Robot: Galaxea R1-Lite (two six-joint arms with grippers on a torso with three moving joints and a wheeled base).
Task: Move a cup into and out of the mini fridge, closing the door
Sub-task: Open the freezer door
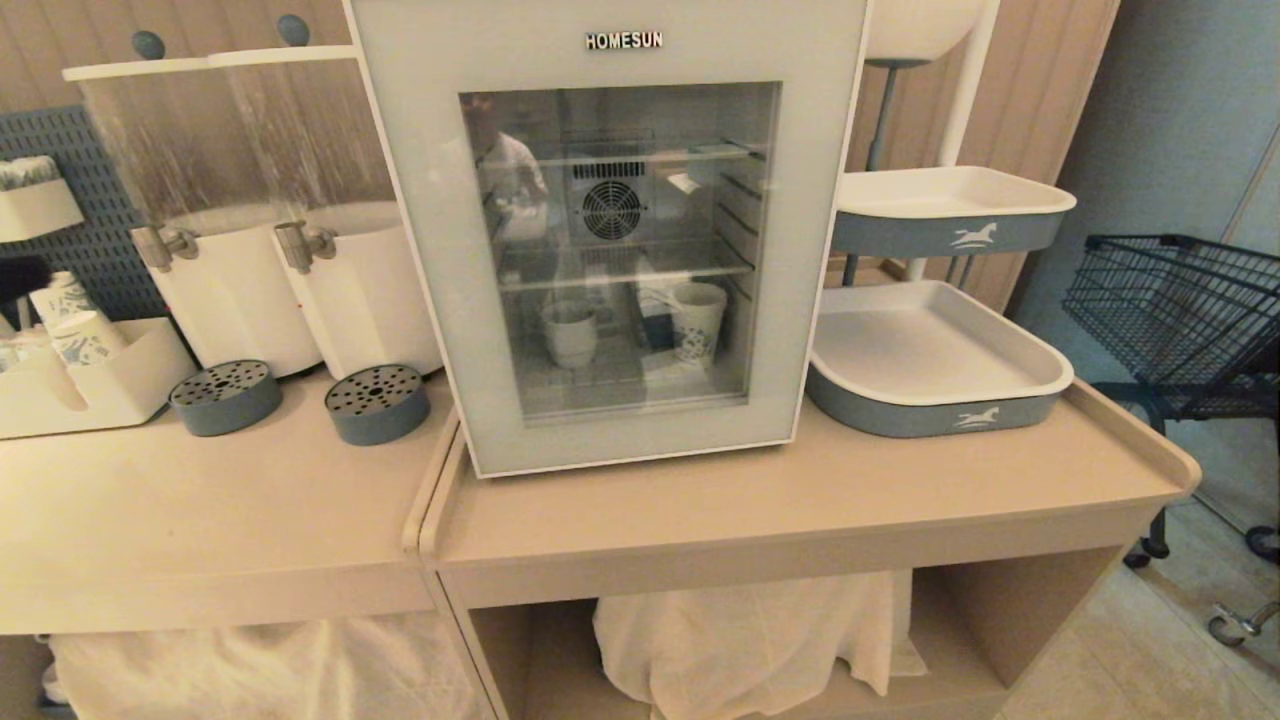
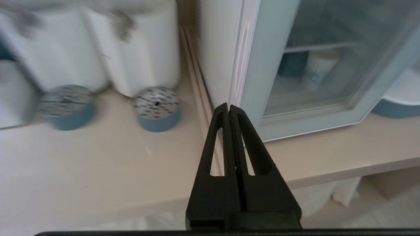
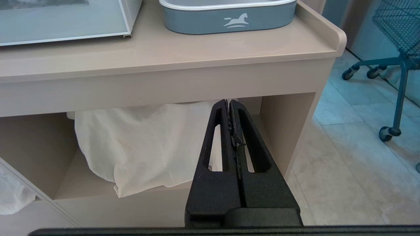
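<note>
Cup behind closed door, beside paper cup; both grippers pressed together.

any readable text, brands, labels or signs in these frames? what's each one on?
"HOMESUN": raised lettering at the top of the mini fridge door.
No words: white horse logo on the lower tray and on the upper tray.
Unreadable: blue print on the paper cup inside the fridge and on the paper cups at far left.

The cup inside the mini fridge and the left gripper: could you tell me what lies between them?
The closed door does: the head view shows the cup behind its glass, and the left wrist view shows the left gripper, fingers together, outside by the door's corner.
</note>
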